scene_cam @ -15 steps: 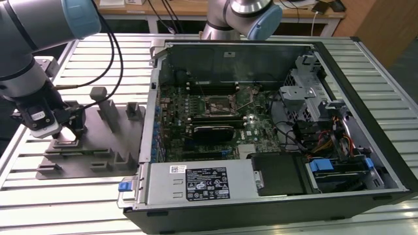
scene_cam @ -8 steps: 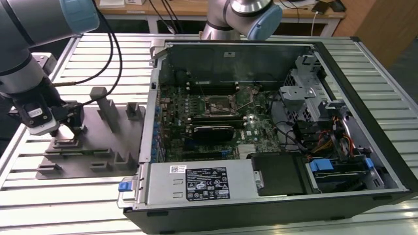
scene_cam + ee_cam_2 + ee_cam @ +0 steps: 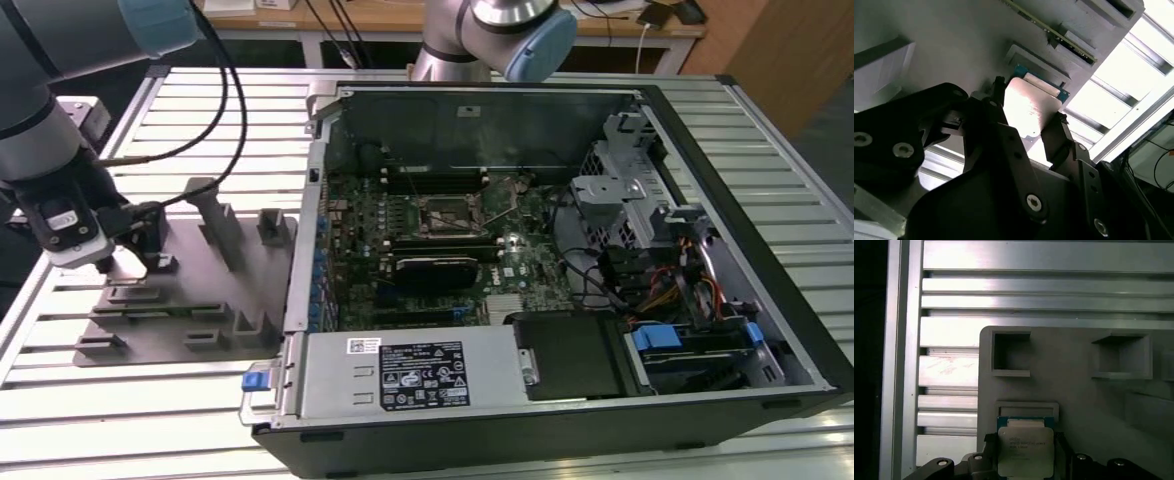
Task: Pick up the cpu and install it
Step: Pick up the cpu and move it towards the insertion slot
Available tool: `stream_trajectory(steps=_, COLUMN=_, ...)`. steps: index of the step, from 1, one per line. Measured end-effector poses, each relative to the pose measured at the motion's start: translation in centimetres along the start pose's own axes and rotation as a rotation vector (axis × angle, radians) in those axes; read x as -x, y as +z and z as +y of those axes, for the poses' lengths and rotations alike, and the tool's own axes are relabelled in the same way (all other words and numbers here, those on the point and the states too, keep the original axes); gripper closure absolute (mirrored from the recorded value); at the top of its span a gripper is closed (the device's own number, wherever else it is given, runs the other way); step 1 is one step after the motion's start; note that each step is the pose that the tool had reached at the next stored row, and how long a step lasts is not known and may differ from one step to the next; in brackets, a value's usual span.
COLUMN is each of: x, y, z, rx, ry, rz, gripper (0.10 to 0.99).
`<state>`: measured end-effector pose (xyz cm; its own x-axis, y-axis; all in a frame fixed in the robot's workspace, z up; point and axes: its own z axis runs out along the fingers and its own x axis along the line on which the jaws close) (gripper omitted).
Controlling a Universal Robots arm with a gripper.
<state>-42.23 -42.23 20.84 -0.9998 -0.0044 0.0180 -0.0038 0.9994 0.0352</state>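
Though its faint print is unreadable, the cpu [image 3: 1025,452] sits pinched by the narrowed tool [image 3: 1029,102].

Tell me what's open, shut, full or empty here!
tool, shut on the chip
chip, held at the grey tray, shiny side up
computer case, open, side cover off
socket, empty
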Motion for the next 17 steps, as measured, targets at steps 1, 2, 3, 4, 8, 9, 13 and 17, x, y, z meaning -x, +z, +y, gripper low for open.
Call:
stream_trajectory(steps=1, x=0.0, y=-0.21, z=0.01, rx=0.0, ry=0.0, rz=-0.0001, gripper=0.545)
stream_trajectory(steps=2, x=-0.01, y=-0.45, z=0.02, rx=0.0, ry=0.0, rz=-0.0003, gripper=0.545)
stream_trajectory(steps=3, x=-0.01, y=-0.72, z=0.02, rx=0.0, ry=0.0, rz=-0.0005, gripper=0.545)
stream_trajectory(steps=4, x=-0.02, y=-0.98, z=0.03, rx=0.0, ry=0.0, rz=-0.0007, gripper=0.545)
stream_trajectory(steps=8, x=-0.03, y=-1.95, z=0.07, rx=0.0, ry=0.0, rz=-0.0019, gripper=0.545)
stream_trajectory(steps=9, x=-0.04, y=-2.21, z=0.08, rx=0.0, ry=0.0, rz=-0.0021, gripper=0.545)
stream_trajectory(steps=13, x=-0.06, y=-3.26, z=0.14, rx=0.0, ry=0.0, rz=-0.0042, gripper=0.545)
stream_trajectory(steps=17, x=-0.08, y=-4.33, z=0.2, rx=0.0, ry=0.0, rz=-0.0066, gripper=0.545)
